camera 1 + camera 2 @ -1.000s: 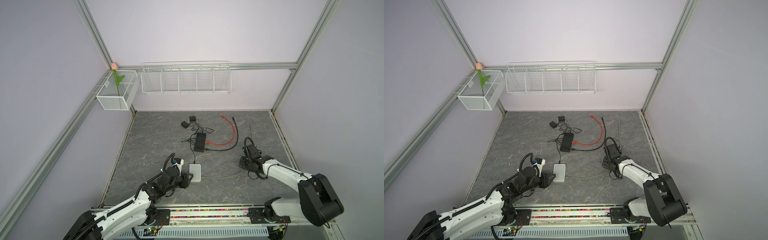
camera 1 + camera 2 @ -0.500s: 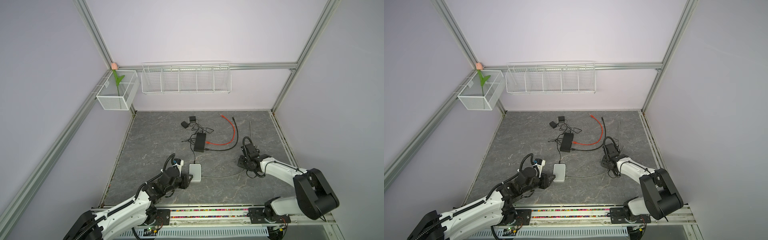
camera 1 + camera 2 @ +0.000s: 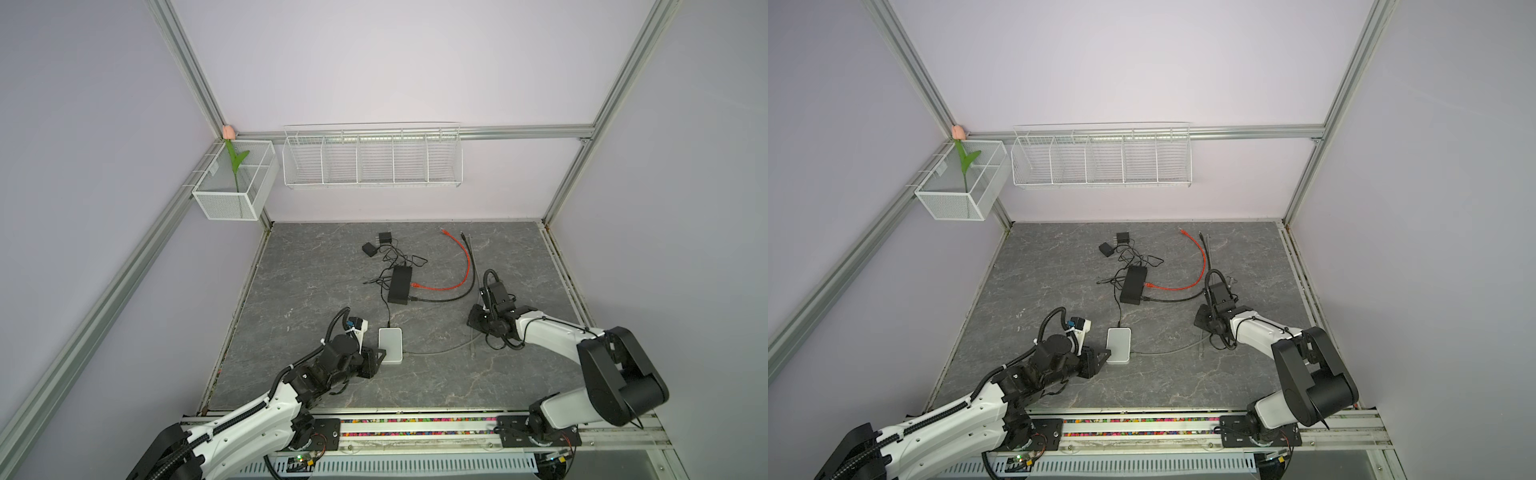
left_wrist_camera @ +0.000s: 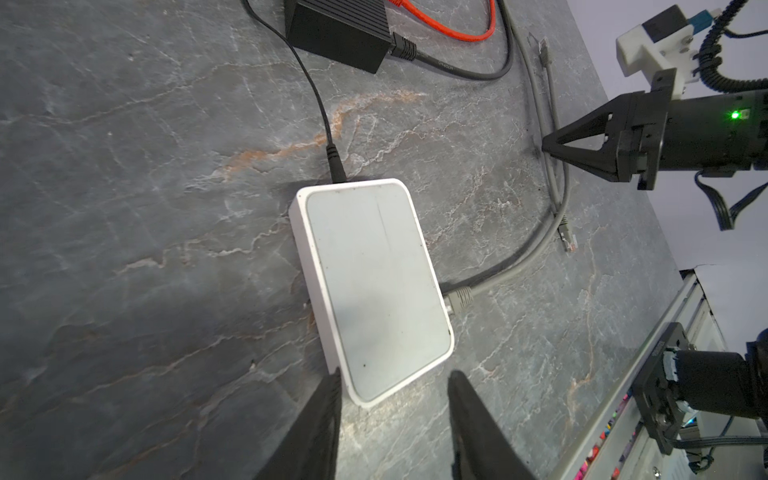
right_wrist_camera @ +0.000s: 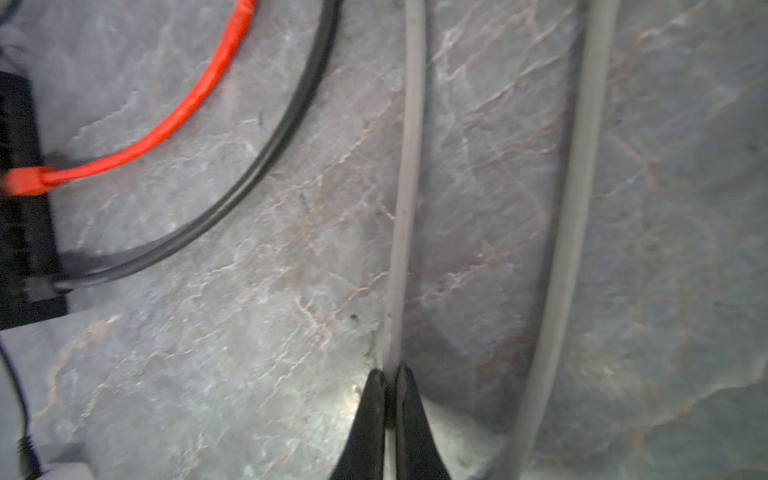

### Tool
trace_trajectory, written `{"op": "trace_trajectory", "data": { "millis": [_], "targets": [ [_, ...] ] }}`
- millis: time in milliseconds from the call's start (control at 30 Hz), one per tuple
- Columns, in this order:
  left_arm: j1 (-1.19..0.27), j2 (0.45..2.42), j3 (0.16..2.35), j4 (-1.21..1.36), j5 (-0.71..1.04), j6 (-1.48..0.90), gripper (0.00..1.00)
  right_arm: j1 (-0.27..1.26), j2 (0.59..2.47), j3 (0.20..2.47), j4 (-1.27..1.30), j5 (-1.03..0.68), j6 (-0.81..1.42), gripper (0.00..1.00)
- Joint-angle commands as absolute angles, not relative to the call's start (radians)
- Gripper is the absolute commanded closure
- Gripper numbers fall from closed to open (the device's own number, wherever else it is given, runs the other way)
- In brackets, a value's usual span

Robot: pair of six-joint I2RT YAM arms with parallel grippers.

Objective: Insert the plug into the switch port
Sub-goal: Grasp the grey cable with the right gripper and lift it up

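Right wrist: thin grey cable [image 5: 405, 208] pinched w/in right end effector [image 5: 390, 376].

wore white link shells [image 3: 548, 338] between black joints [image 3: 619, 374]; trailed ribbed black cable [image 4: 707, 58]; ended in pointed black fingers [image 4: 590, 164]; showed a green light [image 4: 734, 114].

On the grey marbled bench [image 3: 316, 266] we see a black box [image 3: 400, 285] with a red cable [image 5: 183, 112] and a black cable [image 5: 289, 129] plugged into one side, two black power adapters [image 3: 385, 237] beyond it. On the back wall we see a white wire rack [image 3: 374, 164], beside it a mesh basket [image 3: 226, 205] holding an artificial tulip [image 3: 228, 132].
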State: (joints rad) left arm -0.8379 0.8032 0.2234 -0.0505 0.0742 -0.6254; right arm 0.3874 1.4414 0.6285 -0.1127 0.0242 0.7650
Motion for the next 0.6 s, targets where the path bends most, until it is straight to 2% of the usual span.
{"op": "trace_trajectory", "data": {
  "millis": [0,233,567],
  "targets": [
    [-0.832,0.802,0.247,-0.028,0.109,-0.599,0.58,0.381,1.336,0.574,0.050,-0.075,0.846,0.93],
    [-0.832,0.768,0.238,-0.018,0.101,-0.595,0.58,0.381,1.017,0.402,0.263,-0.095,0.904,0.94],
    [-0.832,0.777,0.244,0.024,0.125,-0.576,0.57,0.384,0.521,0.195,0.196,0.092,0.970,0.94]
  ]
}}
